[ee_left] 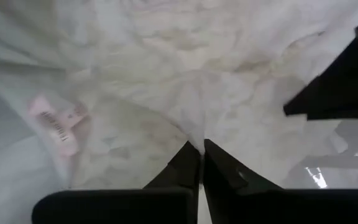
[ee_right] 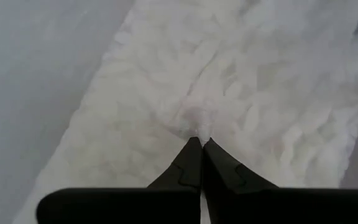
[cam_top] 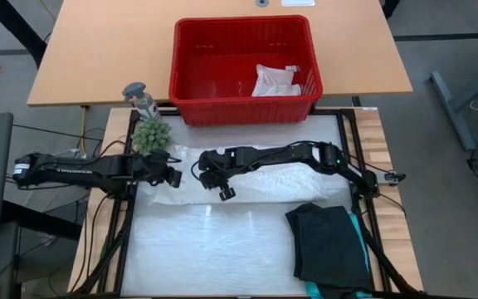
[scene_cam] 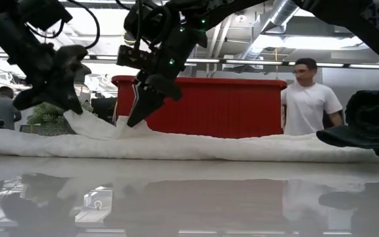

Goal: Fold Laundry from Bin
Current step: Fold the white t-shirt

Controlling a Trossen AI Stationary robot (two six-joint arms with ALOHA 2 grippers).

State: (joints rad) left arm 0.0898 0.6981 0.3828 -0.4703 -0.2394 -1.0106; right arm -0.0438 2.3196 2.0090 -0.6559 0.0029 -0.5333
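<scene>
- While the large white lacy top (cam_top: 256,178) lies spread in a long band across the middle of the table (cam_top: 206,249), we see both arms reach in over its left end.
- We find the left gripper (cam_top: 171,176) pinching a fold of that top, jaws closed on the fabric.
- We find the right gripper (cam_top: 214,178) just beside it, also clamped on the top.
- We see the red bin (cam_top: 243,100) beyond, a small white cloth (cam_top: 275,80) inside.
- We note a black garment (cam_top: 330,241) folded on the table's near right.
</scene>
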